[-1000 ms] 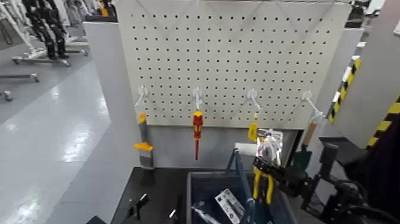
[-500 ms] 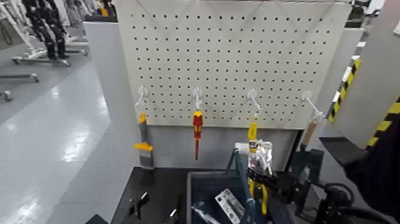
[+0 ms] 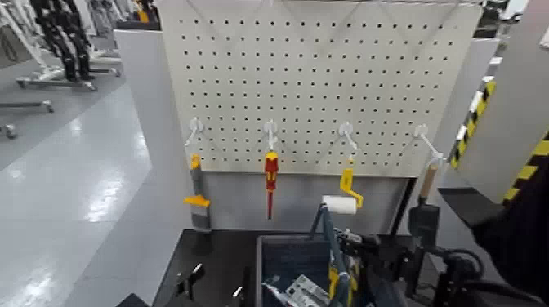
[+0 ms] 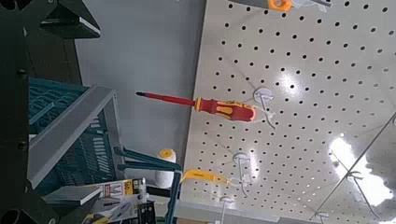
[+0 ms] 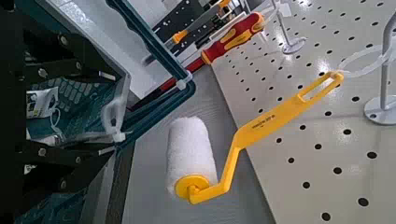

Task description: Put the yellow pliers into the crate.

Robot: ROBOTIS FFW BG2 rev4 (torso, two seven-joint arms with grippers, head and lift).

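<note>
Pegboard (image 3: 327,90) backs the crate (image 3: 282,249); the head view shows yellow pliers (image 3: 332,280) in it, partly hidden, the right wrist view doesn't. Right claw (image 5: 98,107) gapes above; left claw (image 3: 214,287) waits open beside.

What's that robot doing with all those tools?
The robot is putting yellow pliers into the dark crate. They're down in the crate now, and its right pincer is open just over it, not gripping them. Its left pincer waits, open, beside the crate. The red-and-yellow screwdriver hangs on its hook.
</note>
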